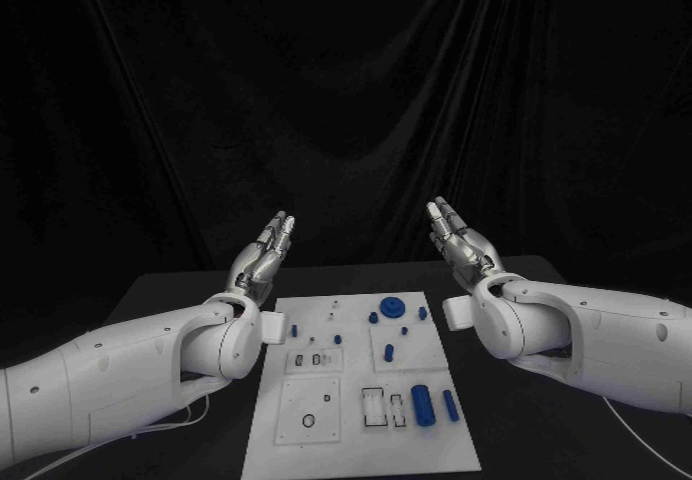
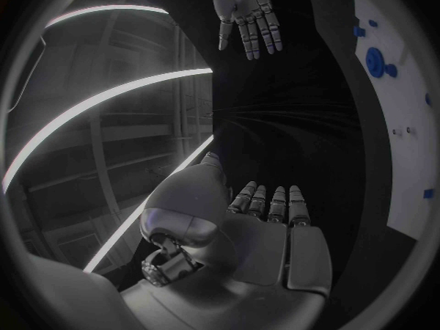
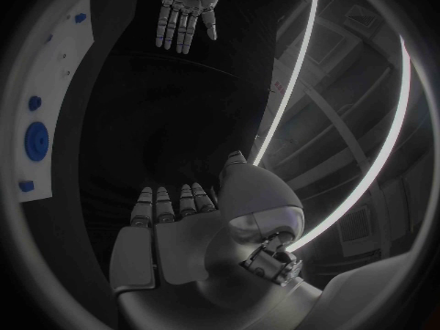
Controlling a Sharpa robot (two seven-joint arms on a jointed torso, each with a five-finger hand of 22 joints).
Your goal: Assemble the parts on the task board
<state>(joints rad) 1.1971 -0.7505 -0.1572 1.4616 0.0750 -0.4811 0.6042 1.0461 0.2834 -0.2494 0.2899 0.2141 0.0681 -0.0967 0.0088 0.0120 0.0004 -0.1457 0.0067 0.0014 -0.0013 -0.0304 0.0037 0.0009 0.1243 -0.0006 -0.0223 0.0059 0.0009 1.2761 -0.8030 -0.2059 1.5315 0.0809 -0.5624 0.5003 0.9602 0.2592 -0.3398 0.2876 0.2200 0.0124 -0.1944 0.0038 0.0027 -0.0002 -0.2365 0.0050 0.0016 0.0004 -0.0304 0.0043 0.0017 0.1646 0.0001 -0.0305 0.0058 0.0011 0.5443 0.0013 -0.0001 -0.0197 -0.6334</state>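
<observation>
Down on the black table [image 1: 173, 300], seen from the head camera, the flat white rectangular task board [image 1: 361, 440] lies in the middle with its long axis running away from the robot toward the dark curtain [image 1: 346, 100]. Small blue parts sit on it: a round blue disc [image 1: 389, 306] near the far edge, a fat blue cylinder [image 1: 421, 405] lying near the near right corner with its length along the board's long axis, and a thinner blue rod [image 1: 450, 404] just beside it, pointing the same way. Both arms are raised off the table on either side of the board. The left hand [image 1: 264, 255] and the right hand [image 1: 462, 245] hold nothing, fingers straight and stretched upward and away, palms turned toward each other, well apart from the board.

From the left wrist, the left hand [image 2: 266, 227] shows its palm and extended fingers from behind, and the right hand [image 2: 246, 15] hangs opposite, fingers spread. This view gives the board [image 2: 403, 139] only as a curved white strip, the blue disc [image 2: 375, 61] on it.

From the right wrist, the right hand [image 3: 174, 227] is flat and empty, the left hand [image 3: 186, 11] faces it with fingers apart, and the board [image 3: 55, 88] edge carries the disc [image 3: 37, 141].
</observation>
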